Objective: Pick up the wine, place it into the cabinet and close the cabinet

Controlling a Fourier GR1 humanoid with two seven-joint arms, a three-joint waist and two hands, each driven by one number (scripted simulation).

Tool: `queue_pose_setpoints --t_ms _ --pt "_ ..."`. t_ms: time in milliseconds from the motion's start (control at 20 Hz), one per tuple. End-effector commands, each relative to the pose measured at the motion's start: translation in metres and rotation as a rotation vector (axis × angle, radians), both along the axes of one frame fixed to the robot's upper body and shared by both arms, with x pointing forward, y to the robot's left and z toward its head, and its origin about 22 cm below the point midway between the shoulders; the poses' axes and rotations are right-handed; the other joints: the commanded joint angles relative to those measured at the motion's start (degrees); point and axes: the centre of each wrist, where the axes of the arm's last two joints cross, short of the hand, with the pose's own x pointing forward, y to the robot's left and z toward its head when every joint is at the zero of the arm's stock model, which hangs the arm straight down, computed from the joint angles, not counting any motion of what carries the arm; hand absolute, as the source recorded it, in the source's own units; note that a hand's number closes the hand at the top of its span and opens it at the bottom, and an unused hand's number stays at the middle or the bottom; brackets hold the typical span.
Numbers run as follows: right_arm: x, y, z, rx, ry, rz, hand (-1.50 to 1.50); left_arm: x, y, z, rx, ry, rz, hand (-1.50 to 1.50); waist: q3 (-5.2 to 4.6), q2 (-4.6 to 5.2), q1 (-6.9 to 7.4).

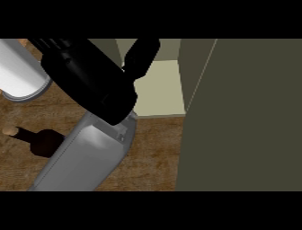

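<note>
Wine bottle (42,142) upright on brown worktop (150,155), low left, cork end pointing up, fat end hid behind grey forearm. Well apart from cabinet (162,87). Cabinet open, pale shelf seen inside, dark door (259,112) on the right. Left hand (94,78) up by the opening, fingers & thumb spread, holding nothing. Big white round thing (11,67) top left.

I see a black hand (94,81) on a light grey forearm (87,155). The wine bottle (39,139) is very dark brown with a tan cork end. The counter (150,155) is mottled brown wood grain. The cabinet door (253,117) is dull olive-grey, its interior (160,90) pale cream. A white cylinder (11,67) has a grey rim.
</note>
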Motion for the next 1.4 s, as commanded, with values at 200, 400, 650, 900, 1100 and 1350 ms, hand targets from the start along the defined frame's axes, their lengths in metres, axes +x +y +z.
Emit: queue_pose_setpoints --t_ms 200,400,650,900,1100,1350 --pt "-0.001 -0.012 0.001 -0.007 -0.034 -0.088 -1.5 -0.004 0.017 -0.008 -0.189 0.118 0.044 -1.5 0.0 0.07 0.93" --pt "-0.008 -0.023 0.004 -0.001 -0.047 -0.08 -1.5 -0.007 0.03 -0.044 -0.211 0.134 0.049 -1.5 0.0 0.18 0.68" --pt "-0.02 -0.033 0.009 -0.019 -0.044 -0.085 -1.5 0.0 0.055 -0.069 -0.257 0.141 0.129 -1.5 -0.04 0.13 1.04" --pt "-0.016 -0.043 -0.001 -0.012 -0.038 -0.09 -1.5 -0.02 0.077 -0.086 -0.256 0.113 0.211 -1.5 0.01 -0.04 1.75" --pt "-0.008 -0.04 -0.004 -0.023 -0.067 -0.075 -1.5 -0.014 0.093 -0.115 -0.277 0.123 0.242 -1.5 -0.07 0.31 1.93" --pt "-0.02 -0.042 -0.003 -0.032 -0.047 -0.061 -1.5 -0.046 0.099 -0.126 -0.29 0.129 0.242 -1.5 -0.07 -0.05 2.38"
